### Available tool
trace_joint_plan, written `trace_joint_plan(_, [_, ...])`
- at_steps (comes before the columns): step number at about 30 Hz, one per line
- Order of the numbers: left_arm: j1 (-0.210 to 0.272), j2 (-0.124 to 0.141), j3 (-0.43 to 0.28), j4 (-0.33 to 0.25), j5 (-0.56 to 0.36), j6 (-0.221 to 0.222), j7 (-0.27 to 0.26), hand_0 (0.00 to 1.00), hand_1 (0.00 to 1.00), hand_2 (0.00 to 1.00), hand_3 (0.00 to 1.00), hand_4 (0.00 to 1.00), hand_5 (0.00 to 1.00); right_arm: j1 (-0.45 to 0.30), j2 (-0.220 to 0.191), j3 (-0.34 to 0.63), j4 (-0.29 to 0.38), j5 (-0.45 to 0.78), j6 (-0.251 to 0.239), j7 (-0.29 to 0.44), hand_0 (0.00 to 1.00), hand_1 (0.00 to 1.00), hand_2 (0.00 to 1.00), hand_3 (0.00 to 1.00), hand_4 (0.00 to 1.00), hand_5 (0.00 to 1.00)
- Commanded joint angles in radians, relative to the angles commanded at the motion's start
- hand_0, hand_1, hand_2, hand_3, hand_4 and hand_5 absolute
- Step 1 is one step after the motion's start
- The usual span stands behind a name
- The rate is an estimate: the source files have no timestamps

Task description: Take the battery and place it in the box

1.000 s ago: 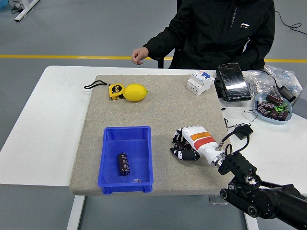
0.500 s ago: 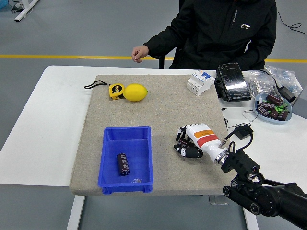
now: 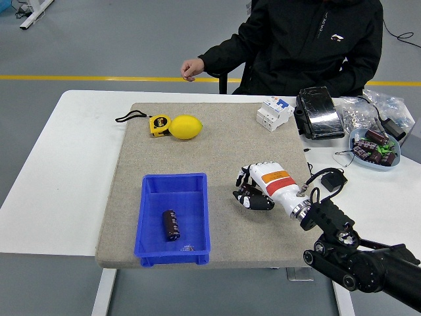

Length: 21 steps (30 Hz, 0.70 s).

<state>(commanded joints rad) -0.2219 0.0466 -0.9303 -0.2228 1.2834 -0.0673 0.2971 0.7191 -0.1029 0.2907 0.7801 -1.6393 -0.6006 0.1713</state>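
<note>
The black fingers of the right hand are curled inward and grip a dark battery; they rest low over the grey mat right of the frame's centre. Behind them the hand's white back carries an orange band, and the black right arm runs off toward the lower right corner.

Just left of the fingers, apart from them, sits the blue box in the lower middle of the frame. Another battery, dark and cylindrical, lies inside it on the box floor, toward the near end.

In the upper left part of the mat a yellow lemon lies touching a yellow tape measure with a black strap. Near the mat's upper right corner stands a white circuit breaker, and beside it on the white surface a black device. At the right edge a bowl holds more dark batteries, with clear bags behind it.

At the frame's top a person in a black jacket sits at the far side, one hand loosely closed just beyond the surface's far edge
</note>
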Motion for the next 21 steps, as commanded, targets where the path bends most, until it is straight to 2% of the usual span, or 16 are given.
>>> trace_joint_plan(5, [0.004,0.002,-0.007,0.0,0.007,-0.001,0.002,0.767,0.749,0.751,0.602,0.655,0.587,0.008,0.002,0.011,0.042,-0.023,0.001,-0.008,0.125,0.34,0.425,0.439,0.631,0.188])
trace_joint_plan(11, [0.006,0.006,-0.023,0.0,0.027,-0.003,0.006,0.767,0.749,0.751,0.602,0.656,0.588,0.049,0.018,0.028,0.122,-0.054,-0.006,-0.026,0.126,0.339,0.427,0.44,0.625,0.182])
trace_joint_plan(19, [0.009,0.012,-0.04,0.0,0.045,-0.005,0.011,0.767,0.749,0.75,0.602,0.657,0.588,0.101,0.074,0.026,0.24,-0.076,-0.013,-0.051,0.125,0.336,0.425,0.439,0.616,0.178])
trace_joint_plan(21, [0.008,0.013,-0.046,0.0,0.053,-0.006,0.012,0.769,0.75,0.75,0.602,0.657,0.588,0.111,0.102,0.013,0.256,-0.076,-0.015,-0.052,0.129,0.338,0.426,0.439,0.614,0.174])
